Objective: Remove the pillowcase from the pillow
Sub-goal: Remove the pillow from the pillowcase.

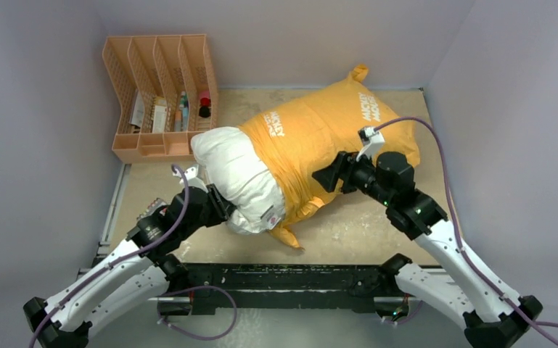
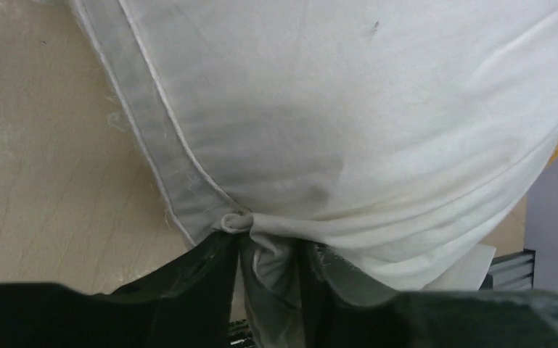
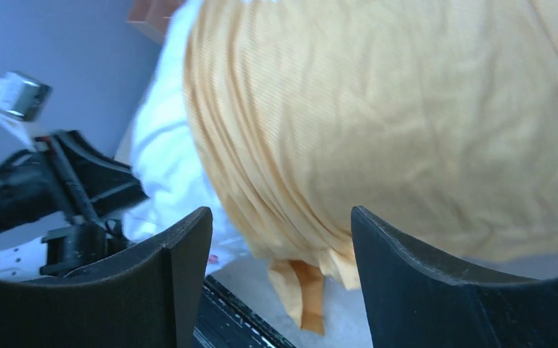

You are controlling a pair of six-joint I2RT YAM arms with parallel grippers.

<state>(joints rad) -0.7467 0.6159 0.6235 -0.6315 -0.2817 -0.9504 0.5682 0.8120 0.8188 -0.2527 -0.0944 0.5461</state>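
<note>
Both needed: left jaws pinch the plump white fabric pillow (image 2: 334, 109); right jaws, spread, should clamp the bunched orange-yellow fabric pillowcase (image 3: 406, 109).

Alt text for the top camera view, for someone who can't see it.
A white pillow sticks halfway out of the orange-yellow pillowcase. The left gripper is at the pillow's bare end; the right gripper faces the bunched pillowcase. A peach file rack stands back left.

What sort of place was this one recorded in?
Probably a lab test cell, not a home: plain grey walls box in a table, the left arm and right arm are bolted to a rail at its near edge, and the pillow lies beside a peach desk organizer.
</note>
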